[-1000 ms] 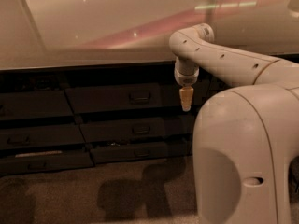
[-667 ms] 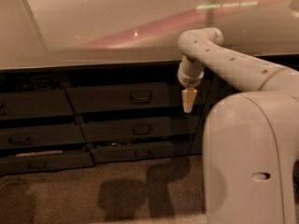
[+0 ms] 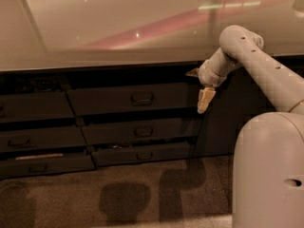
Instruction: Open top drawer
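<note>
The top drawer [image 3: 104,100] is the dark grey front just under the countertop in the middle column, with a small loop handle [image 3: 142,98] at its centre. A dark gap shows above it. My gripper [image 3: 204,101] hangs tip down on the white arm [image 3: 256,65], level with that drawer front and just past its right end. It sits well to the right of the handle and touches nothing.
Two slimmer drawers [image 3: 142,132] lie below the top one, and more drawer fronts [image 3: 33,108] stack at the left. A plain dark cabinet panel [image 3: 223,122] stands behind the gripper. The pale countertop [image 3: 118,32] overhangs everything. My white base [image 3: 268,175] fills the lower right, with brown carpet [image 3: 118,194] in front.
The gripper has drifted to the right, away from the top drawer's handle, at about the same height. The drawers have not moved.
</note>
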Robot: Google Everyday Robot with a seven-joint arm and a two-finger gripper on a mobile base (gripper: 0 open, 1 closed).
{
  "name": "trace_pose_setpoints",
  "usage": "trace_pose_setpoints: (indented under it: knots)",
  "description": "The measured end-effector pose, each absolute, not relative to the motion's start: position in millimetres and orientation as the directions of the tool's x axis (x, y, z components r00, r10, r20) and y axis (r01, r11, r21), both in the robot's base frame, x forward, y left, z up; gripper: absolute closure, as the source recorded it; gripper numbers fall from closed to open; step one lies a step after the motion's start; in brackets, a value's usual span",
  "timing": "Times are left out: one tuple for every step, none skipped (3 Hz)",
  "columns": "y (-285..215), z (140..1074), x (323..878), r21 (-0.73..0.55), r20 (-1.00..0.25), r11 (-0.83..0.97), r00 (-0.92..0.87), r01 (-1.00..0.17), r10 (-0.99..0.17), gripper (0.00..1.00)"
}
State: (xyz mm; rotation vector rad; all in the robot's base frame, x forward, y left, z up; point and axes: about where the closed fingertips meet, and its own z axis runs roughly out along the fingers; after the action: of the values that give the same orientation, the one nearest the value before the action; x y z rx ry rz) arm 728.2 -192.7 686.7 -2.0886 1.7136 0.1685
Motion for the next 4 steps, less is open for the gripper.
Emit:
trace_pose_setpoints:
  knots:
    - [-192.7, 686.5, 728.2, -0.249, -0.358, -0.142, 0.228, -0.958, -0.905, 0.0]
    - [-193.2, 678.0, 730.5, -0.228, -0.335, -0.131, 0.204, -0.965, -0.92, 0.0]
    - [-217.8, 637.2, 739.8, -0.143, -0.305, -0.065, 0.106, -0.988, -0.946, 0.0]
    - [-217.8, 637.2, 739.8, -0.143, -0.305, -0.065, 0.106, -0.988, -0.946, 0.0]
